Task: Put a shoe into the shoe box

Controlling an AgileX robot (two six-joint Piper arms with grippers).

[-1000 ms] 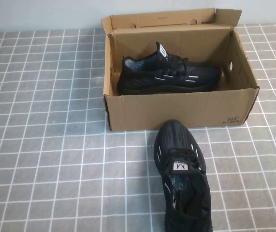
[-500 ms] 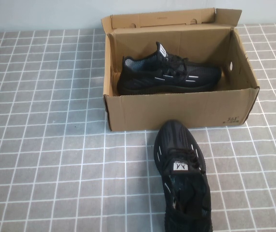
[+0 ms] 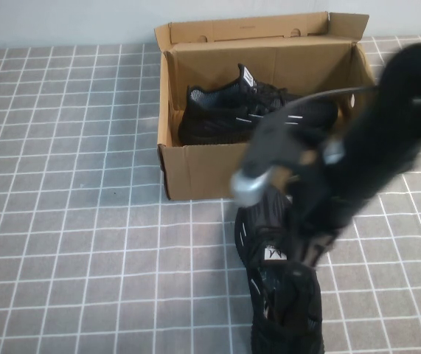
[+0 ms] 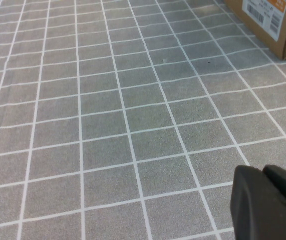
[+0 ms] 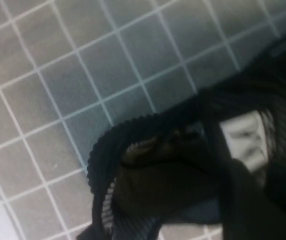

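The shoe box (image 3: 269, 166) is holding the twin shoe (image 3: 225, 114). The right gripper (image 3: 310, 247) is hovering over the shoe (image 3: 284, 310) before the box, jaws unclear. The left gripper (image 4: 268, 202) is sitting left of the box, jaws together.

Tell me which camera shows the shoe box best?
The high view: the whole open shoe box shows, a twin shoe inside, though the right arm crosses its front. The left wrist view catches only a labelled corner, beyond the left gripper. The right wrist view shows none.
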